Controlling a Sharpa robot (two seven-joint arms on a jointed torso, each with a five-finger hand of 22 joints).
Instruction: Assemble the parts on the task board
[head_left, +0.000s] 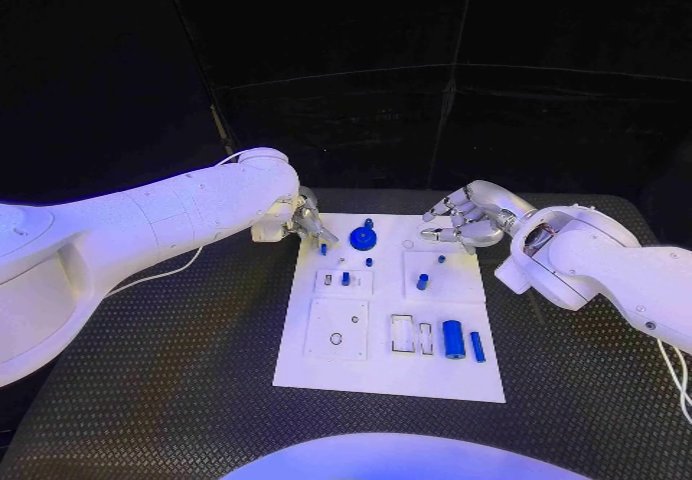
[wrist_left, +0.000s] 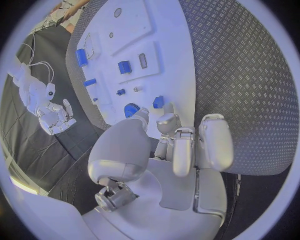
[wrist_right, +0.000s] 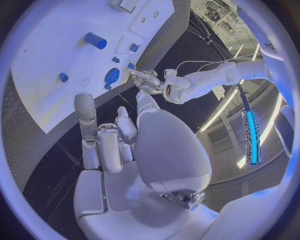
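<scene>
- On the black bench (head_left: 173, 380), the white task board (head_left: 325, 365) carries small blue parts (head_left: 453, 339), likely light, rigid, slippery; pinch their sides.
- Left hand (head_left: 296, 220) and right hand (head_left: 462, 220) hover, the left shut, the right part open, holding nothing.

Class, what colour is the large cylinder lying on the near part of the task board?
Blue. The large cylinder shows best in the head view.

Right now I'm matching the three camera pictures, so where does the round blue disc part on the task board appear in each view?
Head view: the round blue disc sits near the far edge of the task board, between the two hands.
Left wrist view: the disc shows just past the left hand.
Right wrist view: it lies beyond the right hand.
Shared landmark: the smaller blue cylinder standing on the right-hand plate.
</scene>
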